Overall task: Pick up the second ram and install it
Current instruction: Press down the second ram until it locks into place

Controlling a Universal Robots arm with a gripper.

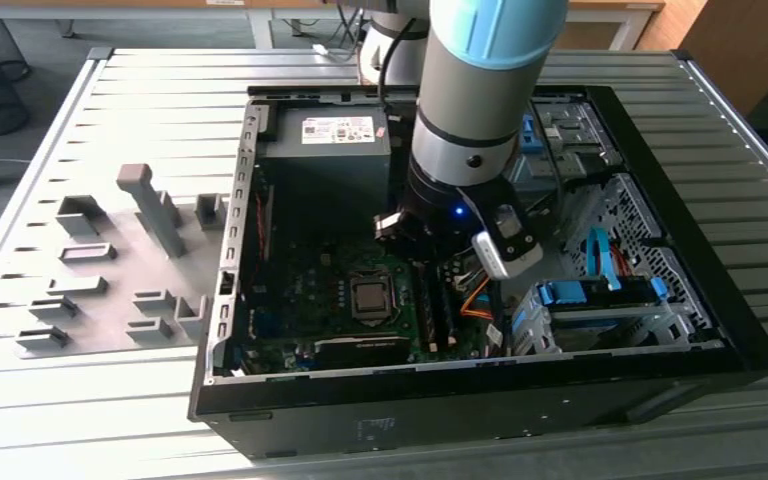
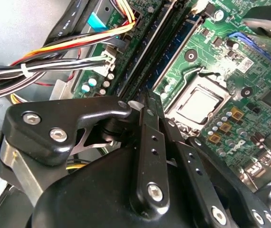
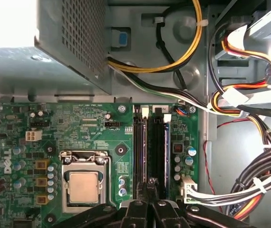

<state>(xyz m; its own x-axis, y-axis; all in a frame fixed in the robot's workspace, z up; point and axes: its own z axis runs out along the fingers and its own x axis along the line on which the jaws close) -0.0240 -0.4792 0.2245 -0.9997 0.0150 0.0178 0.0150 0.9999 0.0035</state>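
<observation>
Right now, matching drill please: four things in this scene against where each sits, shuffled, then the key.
Things:
1. gripper
2. CPU socket
3. power supply
4. grey fixture blocks

Places:
A. on the table, outside the PC case, at the exterior view's left
B. on the motherboard, beside the memory slots
C. at one end of the memory slots
D. in a corner of the PC case

Pairs: 1-C, 2-B, 3-D, 4-A

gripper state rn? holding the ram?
Gripper: jaws shut together over the memory slots; whether the second ram is pinched between them cannot be told.
</observation>
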